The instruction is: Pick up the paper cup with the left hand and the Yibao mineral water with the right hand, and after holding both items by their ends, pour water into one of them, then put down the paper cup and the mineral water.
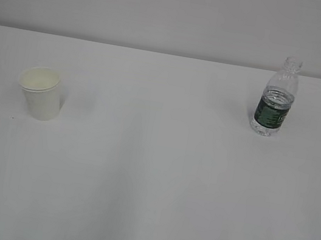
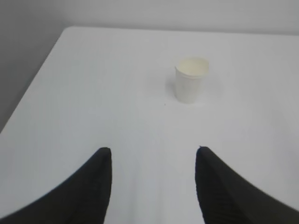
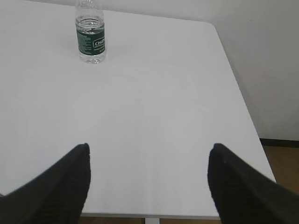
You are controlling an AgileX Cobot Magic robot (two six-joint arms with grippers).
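The paper cup [image 1: 42,93] stands upright at the left of the exterior frame on the white table [image 1: 149,186]. The Yibao mineral water [image 1: 275,105] (uncapped, green label) stands upright at upper right, well apart from it. The left end effector [image 2: 153,161] is released, empty, short of the cup. The right end effector [image 3: 149,158] is released wider, empty, the bottle at upper left of its frame.
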